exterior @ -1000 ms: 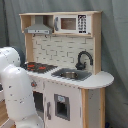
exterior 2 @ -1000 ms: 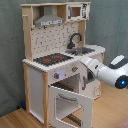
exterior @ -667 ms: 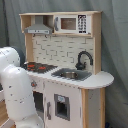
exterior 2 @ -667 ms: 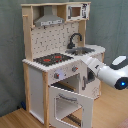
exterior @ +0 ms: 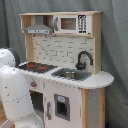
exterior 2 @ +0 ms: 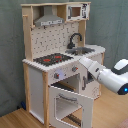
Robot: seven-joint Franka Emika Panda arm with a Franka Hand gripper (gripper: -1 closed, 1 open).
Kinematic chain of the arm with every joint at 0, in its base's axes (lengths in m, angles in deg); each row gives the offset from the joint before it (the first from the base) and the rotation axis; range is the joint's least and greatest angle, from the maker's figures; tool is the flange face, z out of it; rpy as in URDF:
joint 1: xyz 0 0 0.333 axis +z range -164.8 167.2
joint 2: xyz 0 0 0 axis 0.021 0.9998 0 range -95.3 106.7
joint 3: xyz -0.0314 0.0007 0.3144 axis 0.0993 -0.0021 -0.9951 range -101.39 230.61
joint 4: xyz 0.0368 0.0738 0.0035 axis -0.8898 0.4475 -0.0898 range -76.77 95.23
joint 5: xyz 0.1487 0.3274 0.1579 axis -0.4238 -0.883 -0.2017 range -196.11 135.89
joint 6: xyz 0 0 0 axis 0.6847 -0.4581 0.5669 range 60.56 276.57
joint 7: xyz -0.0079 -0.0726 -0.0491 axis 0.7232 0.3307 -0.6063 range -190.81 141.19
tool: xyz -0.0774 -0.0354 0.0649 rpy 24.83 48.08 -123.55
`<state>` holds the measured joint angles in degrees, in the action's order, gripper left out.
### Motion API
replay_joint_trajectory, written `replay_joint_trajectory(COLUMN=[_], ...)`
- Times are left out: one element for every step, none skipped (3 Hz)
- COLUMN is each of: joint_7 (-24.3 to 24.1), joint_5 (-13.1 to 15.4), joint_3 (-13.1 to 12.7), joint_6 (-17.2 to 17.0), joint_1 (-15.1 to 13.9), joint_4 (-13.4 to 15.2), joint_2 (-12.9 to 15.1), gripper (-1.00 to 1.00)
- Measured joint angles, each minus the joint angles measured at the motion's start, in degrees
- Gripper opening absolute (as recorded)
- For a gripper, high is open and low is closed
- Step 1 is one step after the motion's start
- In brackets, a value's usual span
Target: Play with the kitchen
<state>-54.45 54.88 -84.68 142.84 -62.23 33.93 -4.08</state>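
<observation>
Oven door on the kitchen hangs open; arm reaches beside its knobs. Gripper state: cannot tell. Next: likely knob or door.

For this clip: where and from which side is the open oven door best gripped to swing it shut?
Probably the oven door by its free side edge, since in the second exterior view it hangs open, hinged at its left side and swung outward. Come from the front and above that edge, where the arm reaches beside the kitchen.
</observation>
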Motion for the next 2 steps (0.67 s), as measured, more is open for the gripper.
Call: replay_joint_trajectory(joint_7=[-0.5, -0.6], joint_5=[1.1, 1.8], joint_3=[0.0, 0.2], joint_6=[2.9, 5.4], joint_1=[-0.2, -0.4], joint_4=[-3.5, -8.4], joint_2=[-3.8, -8.3], gripper=[1.00, 1.00])
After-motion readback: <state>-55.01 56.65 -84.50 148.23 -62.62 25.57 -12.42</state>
